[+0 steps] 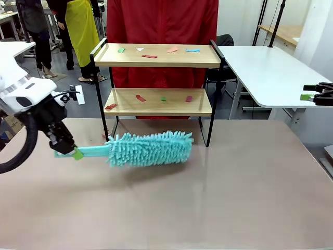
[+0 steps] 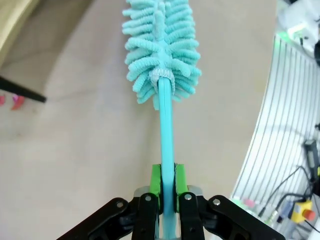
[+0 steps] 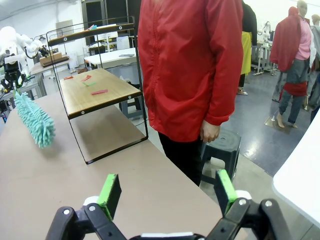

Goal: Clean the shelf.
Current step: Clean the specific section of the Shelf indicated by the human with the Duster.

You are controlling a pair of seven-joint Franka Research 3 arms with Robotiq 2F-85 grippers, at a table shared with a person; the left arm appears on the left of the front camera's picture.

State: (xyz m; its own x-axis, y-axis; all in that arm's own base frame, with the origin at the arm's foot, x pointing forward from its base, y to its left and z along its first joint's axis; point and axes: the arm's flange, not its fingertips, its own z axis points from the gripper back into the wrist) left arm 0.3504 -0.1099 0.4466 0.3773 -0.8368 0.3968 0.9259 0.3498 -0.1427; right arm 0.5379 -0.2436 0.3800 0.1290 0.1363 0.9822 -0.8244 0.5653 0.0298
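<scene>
**Gripping the Duster Handle: Left Fingers Clamped, Shelf Beyond the Head**

The left gripper (image 2: 167, 181) has its green pads (image 2: 156, 180) pressed against both sides of the thin teal handle of the duster (image 2: 162, 50). The jaws are clenched on it near its end. From the pads the handle runs straight out to the fluffy teal head.

In the front view, the head extends from the left gripper (image 1: 70, 151) toward the robot's right, low over the beige table (image 1: 234, 203). Whether it touches the surface cannot be told.

The shelf (image 1: 161, 62) stands on the far part of the table, just behind the duster head and apart from the left fingers. Its left front leg is the part nearest them. Small coloured scraps (image 1: 149, 56) lie on both wooden boards.

The right gripper (image 3: 167, 192) has its jaws spread wide and grasps nothing. It hangs at the robot's far right, well apart from the shelf, beside the white table (image 1: 265, 73).

A person in a red jacket (image 1: 161, 21) stands directly behind the shelf.
</scene>
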